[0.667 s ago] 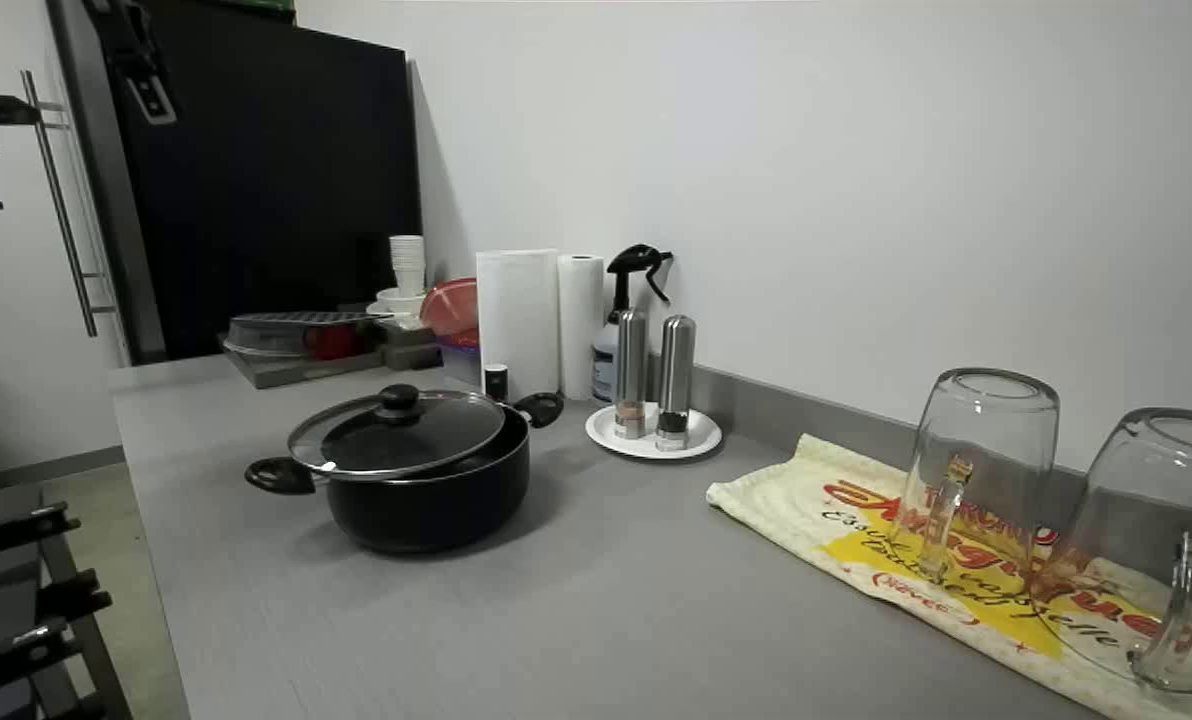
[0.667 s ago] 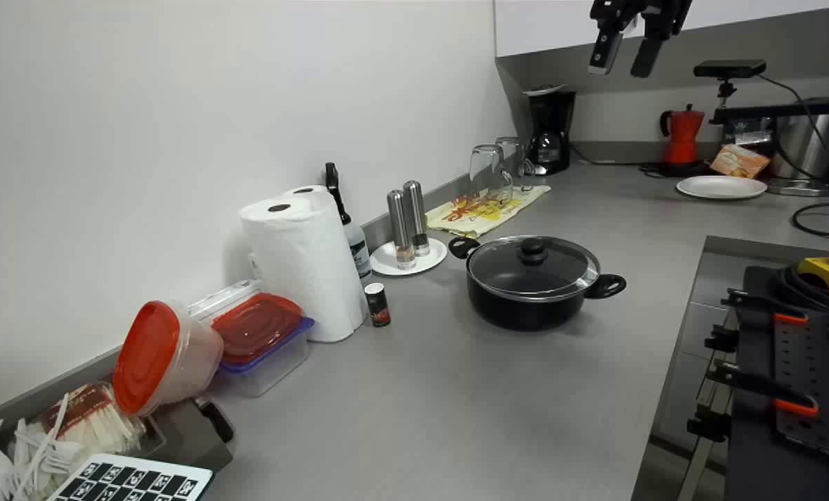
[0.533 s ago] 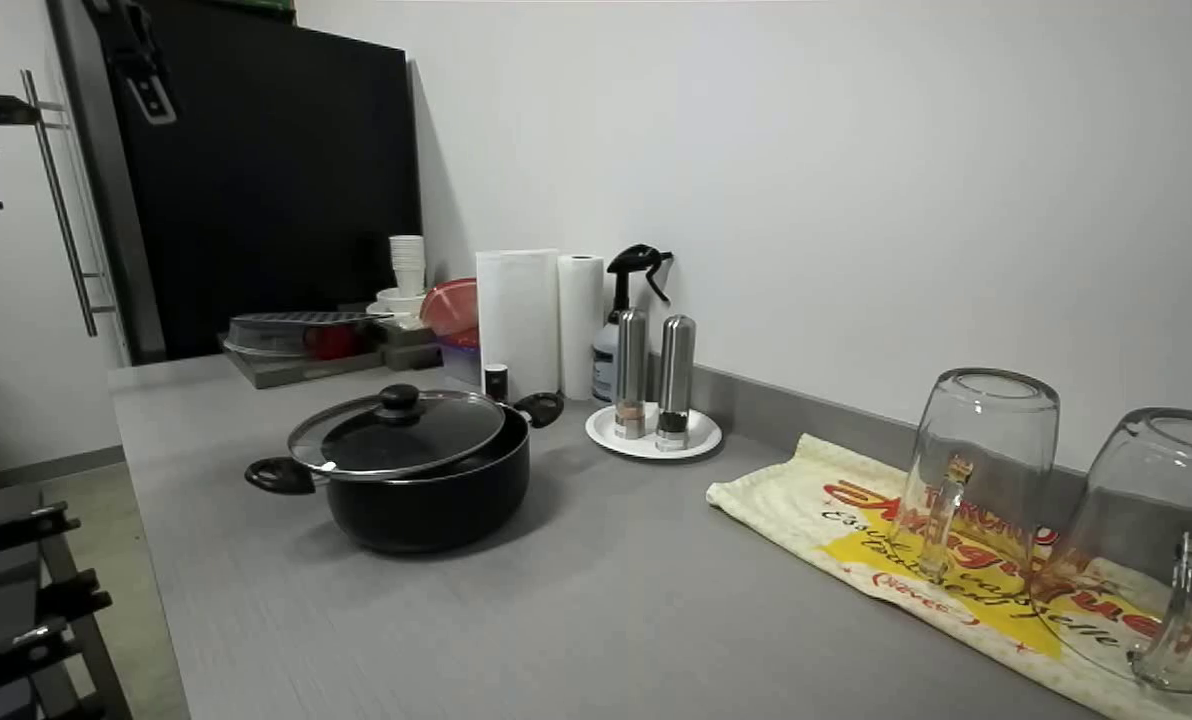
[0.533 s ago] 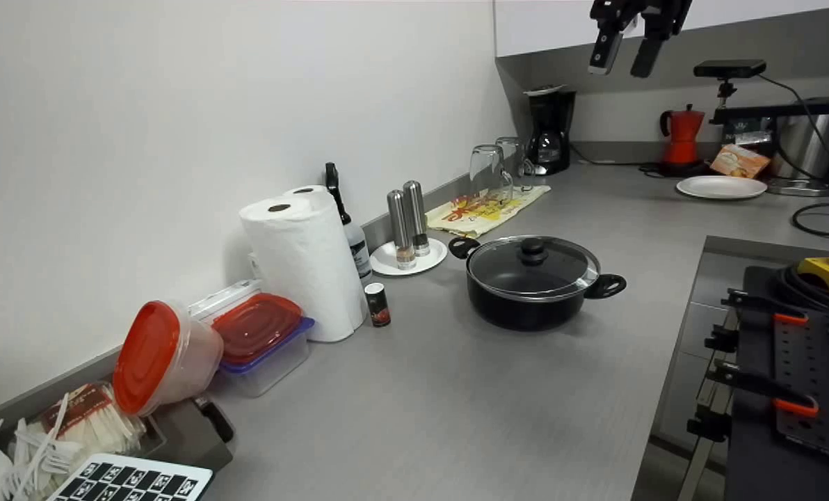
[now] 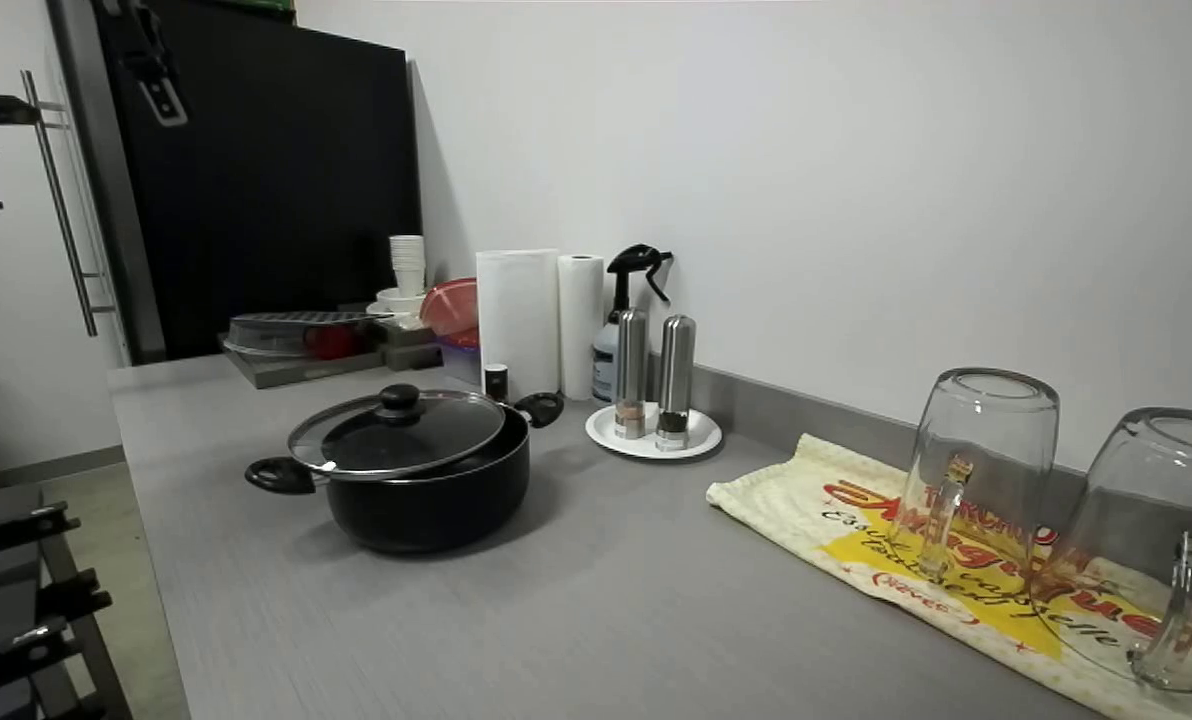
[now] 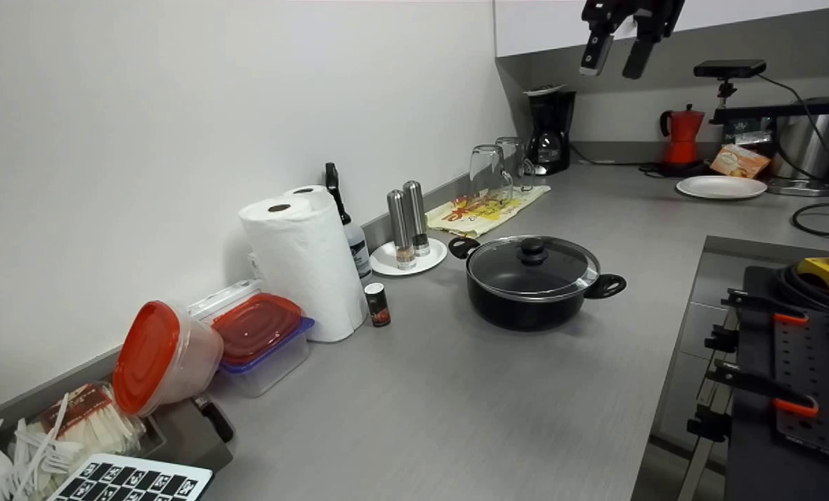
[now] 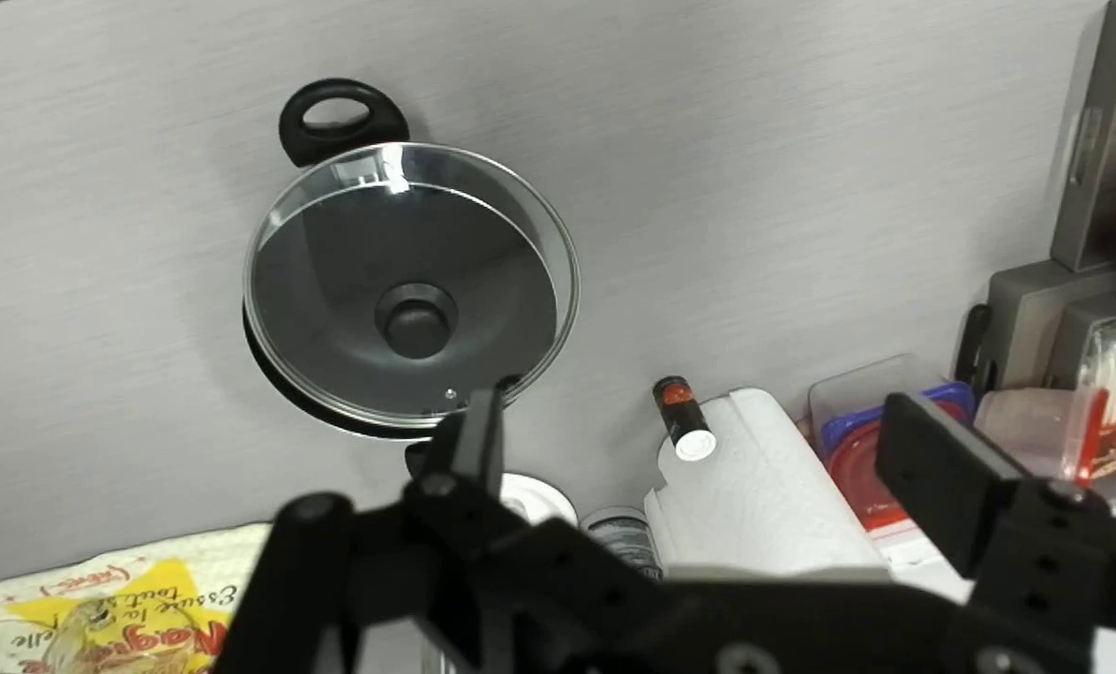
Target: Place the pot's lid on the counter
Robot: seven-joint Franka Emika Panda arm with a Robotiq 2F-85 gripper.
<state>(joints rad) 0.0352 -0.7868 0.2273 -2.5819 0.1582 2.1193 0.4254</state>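
Observation:
The black pot [image 5: 431,518] stands upright on the grey counter [image 5: 596,630]; the pot also shows in an exterior view [image 6: 519,316]. The dark glass lid [image 5: 456,425] with its black knob rests on the pot, a little off-centre and tilted, with a gap at the rim. The lid also shows in an exterior view [image 6: 498,271] and in the wrist view [image 7: 333,253]. My gripper [image 6: 610,74] is open and empty, high above the counter. In the wrist view the fingers of my gripper [image 7: 694,402] are wide apart, and the lid lies to their upper left.
A white plate [image 6: 387,268] with two steel mills, paper towel rolls [image 6: 303,257], a spray bottle [image 6: 359,247] and a small black jar [image 6: 377,306] stand near the wall. Glass mugs stand on a patterned cloth [image 5: 806,490]. Food containers [image 6: 268,348] are farther along.
My gripper has shifted slightly, toward the left in an exterior view where both fingers show. It stays open. The pot and lid have not moved.

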